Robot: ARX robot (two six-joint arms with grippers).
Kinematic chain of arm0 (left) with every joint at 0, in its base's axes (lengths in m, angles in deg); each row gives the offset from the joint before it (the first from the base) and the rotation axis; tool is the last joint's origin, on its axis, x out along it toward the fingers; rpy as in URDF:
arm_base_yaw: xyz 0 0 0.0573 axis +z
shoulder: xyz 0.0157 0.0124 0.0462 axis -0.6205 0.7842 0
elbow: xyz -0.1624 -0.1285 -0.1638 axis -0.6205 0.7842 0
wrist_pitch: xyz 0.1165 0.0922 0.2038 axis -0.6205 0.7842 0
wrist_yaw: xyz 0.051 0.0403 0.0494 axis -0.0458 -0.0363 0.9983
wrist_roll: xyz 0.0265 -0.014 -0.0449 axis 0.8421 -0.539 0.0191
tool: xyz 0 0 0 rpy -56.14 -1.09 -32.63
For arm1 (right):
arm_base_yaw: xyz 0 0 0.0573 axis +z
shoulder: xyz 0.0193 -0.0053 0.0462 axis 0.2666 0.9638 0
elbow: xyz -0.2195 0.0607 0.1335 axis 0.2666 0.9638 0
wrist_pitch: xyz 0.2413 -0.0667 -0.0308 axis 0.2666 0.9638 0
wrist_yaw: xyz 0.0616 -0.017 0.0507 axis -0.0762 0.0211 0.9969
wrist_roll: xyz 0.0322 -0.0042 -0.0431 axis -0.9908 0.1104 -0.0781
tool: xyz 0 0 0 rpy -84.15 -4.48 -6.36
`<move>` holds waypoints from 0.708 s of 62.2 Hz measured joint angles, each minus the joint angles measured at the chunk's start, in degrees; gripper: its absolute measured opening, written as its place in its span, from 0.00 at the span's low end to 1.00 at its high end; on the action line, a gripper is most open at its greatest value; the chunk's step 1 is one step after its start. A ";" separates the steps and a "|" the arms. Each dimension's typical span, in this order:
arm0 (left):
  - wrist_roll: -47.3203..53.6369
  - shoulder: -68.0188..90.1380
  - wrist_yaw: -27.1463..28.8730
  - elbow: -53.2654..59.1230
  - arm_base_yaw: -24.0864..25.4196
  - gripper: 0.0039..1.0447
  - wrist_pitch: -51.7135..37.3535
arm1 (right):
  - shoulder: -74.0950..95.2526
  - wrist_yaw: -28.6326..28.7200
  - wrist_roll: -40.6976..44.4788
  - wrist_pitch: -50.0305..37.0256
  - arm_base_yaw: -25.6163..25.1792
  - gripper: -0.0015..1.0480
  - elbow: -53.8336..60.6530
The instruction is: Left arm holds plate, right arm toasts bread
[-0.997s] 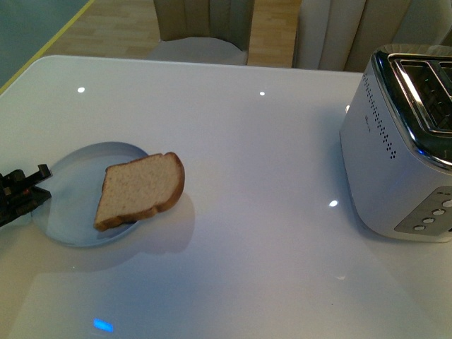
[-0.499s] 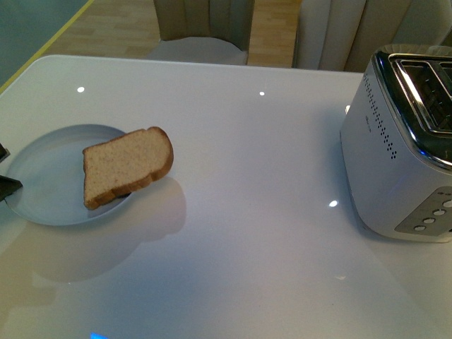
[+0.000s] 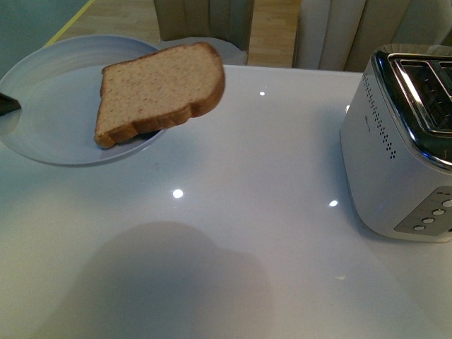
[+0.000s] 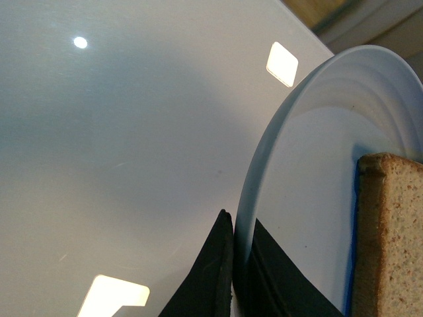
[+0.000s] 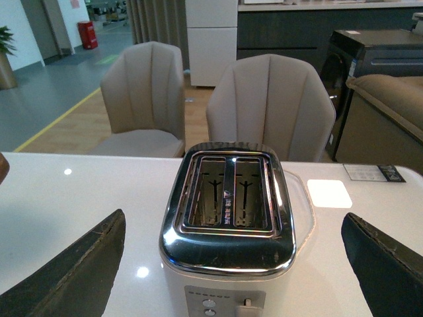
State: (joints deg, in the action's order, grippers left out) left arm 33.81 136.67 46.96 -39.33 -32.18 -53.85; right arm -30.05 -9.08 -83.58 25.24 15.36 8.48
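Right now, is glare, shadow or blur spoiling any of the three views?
Front view: sharp; small bright spots on the glossy table and a broad soft shadow on its near part; plate and bread read clearly. Left wrist view: two bright square reflections on the table, plate rim crisp. Right wrist view: well lit, toaster in focus, one pale square patch beside it.

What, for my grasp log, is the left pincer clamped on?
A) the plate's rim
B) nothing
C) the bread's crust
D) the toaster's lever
A: the left wrist view shows the left pincer with dark fingers on both sides of the plate at its rim, clear of the bread.
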 joint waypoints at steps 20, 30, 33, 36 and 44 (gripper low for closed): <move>-4.33 -5.75 2.34 -5.03 -11.93 0.02 4.92 | 0.00 0.00 0.00 0.00 0.00 0.92 0.00; -6.12 -5.75 3.54 -6.71 -18.10 0.02 6.19 | 0.00 0.00 0.00 0.00 0.00 0.92 0.00; -6.58 -5.73 3.89 -7.19 -19.78 0.02 6.27 | 0.00 0.00 0.00 0.00 0.00 0.92 0.00; -7.10 -5.75 4.13 -7.54 -20.96 0.02 6.27 | 0.00 0.00 0.00 0.00 0.00 0.92 0.00; -7.87 -5.73 4.37 -8.07 -23.61 0.02 6.38 | 0.00 0.00 0.00 0.00 0.00 0.92 0.00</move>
State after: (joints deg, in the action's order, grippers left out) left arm 25.94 130.95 51.33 -47.40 -55.79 -47.47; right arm -30.05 -9.08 -83.58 25.24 15.36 8.48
